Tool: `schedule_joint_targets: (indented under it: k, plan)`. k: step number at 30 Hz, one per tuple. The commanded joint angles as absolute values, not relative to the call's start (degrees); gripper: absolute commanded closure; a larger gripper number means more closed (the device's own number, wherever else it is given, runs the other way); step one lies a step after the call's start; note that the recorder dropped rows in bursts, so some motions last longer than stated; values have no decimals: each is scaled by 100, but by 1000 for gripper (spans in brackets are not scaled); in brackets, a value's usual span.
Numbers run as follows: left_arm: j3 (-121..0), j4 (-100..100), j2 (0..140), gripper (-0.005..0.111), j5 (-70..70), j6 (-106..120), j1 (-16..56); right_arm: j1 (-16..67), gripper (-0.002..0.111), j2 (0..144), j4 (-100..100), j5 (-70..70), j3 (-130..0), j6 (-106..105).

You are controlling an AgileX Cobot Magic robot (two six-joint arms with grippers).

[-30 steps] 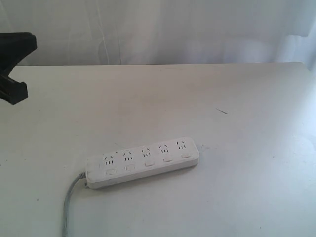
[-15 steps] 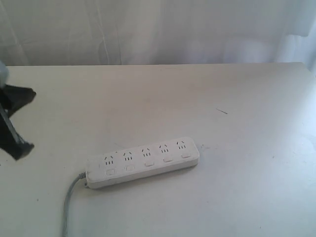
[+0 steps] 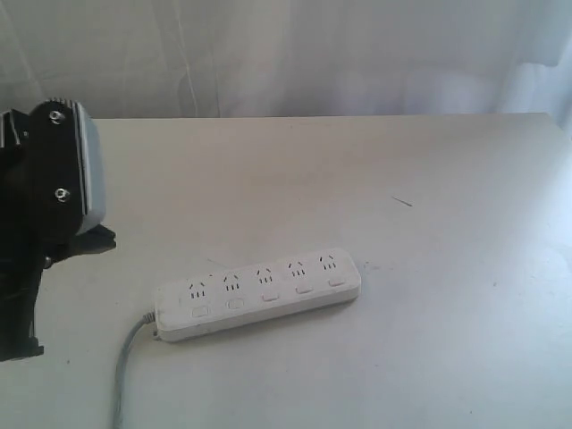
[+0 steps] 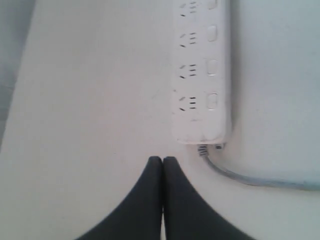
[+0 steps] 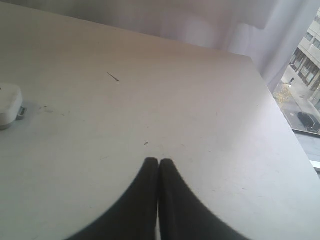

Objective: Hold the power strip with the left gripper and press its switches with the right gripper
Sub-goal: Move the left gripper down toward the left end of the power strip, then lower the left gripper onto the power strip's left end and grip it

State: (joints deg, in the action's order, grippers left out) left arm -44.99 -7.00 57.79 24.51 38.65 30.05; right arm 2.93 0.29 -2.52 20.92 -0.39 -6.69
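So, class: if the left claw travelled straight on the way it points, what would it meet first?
Probably bare table, not the power strip: the shut left claw aims just beside its corded end. Depth is unclear, so a graze is possible.

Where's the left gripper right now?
At the exterior view's left edge: the left gripper, shut, beside the power strip, near its cord, touching neither.

One power strip (image 3: 257,293) on 1 table (image 3: 429,179): 5 socket grps (image 3: 261,273) in a row, 5 switches (image 3: 269,297), 1 per grp, 1 grey cord (image 3: 125,366) off strip's end. Two grippers: left gripper (image 4: 163,161), right gripper (image 5: 159,162). One dark fleck (image 3: 401,201) beyond strip.
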Motion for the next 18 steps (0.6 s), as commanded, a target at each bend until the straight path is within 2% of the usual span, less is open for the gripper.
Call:
schedule_joint_targets:
  k: [1, 7, 14, 16, 18]
  plan:
    - [-5157, 211, 6517, 107, 3930, 4931, 3043, 250, 108, 0, -280, 2049, 0, -665]
    - [-5783, 730, 7575, 107, 4218, 5128, 3043, 250, 108, 0, -280, 2049, 0, -665]
    - [-5876, 181, 8339, 106, 3908, 5138, 3043, 250, 108, 0, -280, 2049, 0, -665]
    - [-5876, 79, 8397, 99, 3681, 5138, 3043, 250, 108, 0, -280, 2049, 0, -665]
    - [-5876, 79, 8410, 84, 3316, 5138, 3043, 250, 108, 0, -280, 2049, 0, -665]
